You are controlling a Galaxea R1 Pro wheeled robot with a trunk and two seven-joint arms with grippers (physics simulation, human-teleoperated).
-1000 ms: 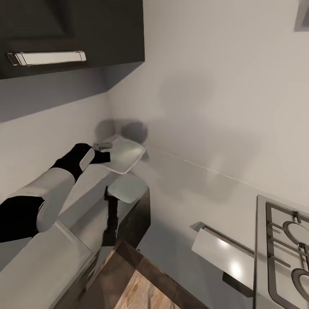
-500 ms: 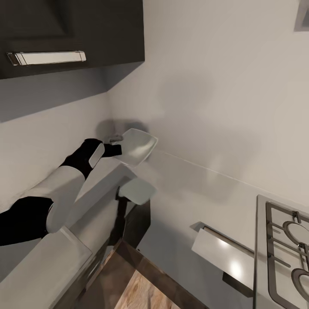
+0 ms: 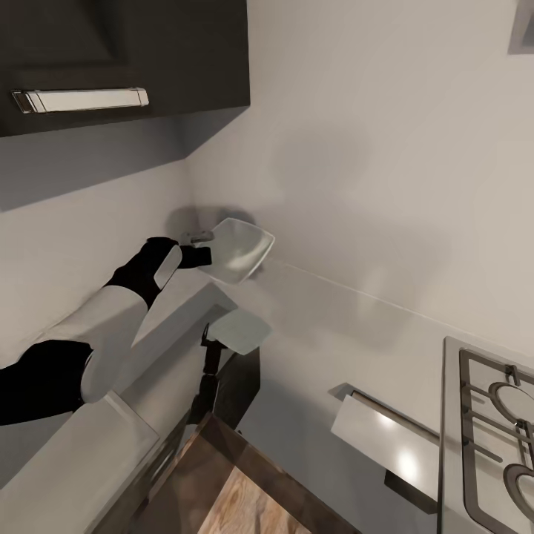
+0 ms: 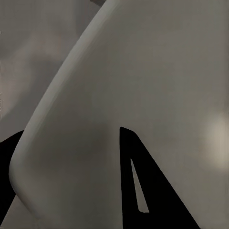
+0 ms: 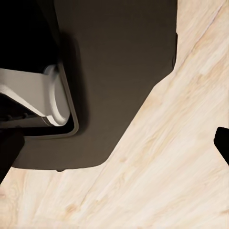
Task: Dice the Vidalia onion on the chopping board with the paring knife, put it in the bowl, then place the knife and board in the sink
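- Head view: the left arm reaches forward and up from the lower left, its white forearm ending in a black wrist; the left pincer is clamped on the near rim of the bowl.
- The bowl is a glossy white dish, square with rounded corners and an upturned rim. It is held tilted in the air, clear of the desk, close to the corner where the two pale walls meet.
- Below the bowl, the smooth light-grey desk carries the bowl's pale reflection and shadow.
- A dark upper cabinet with a long steel handle hangs above the bowl; a steel hob with dark grates sits on the desk far to the bowl's right.
- Left wrist view: the bowl's smooth white underside and curved rim are close up, with a black finger pressed against it.
- Right wrist view: pale grained wooden floor and a dark rounded panel of the robot's base. A black fingertip shows at each side edge, wide apart; the right pincer is open.
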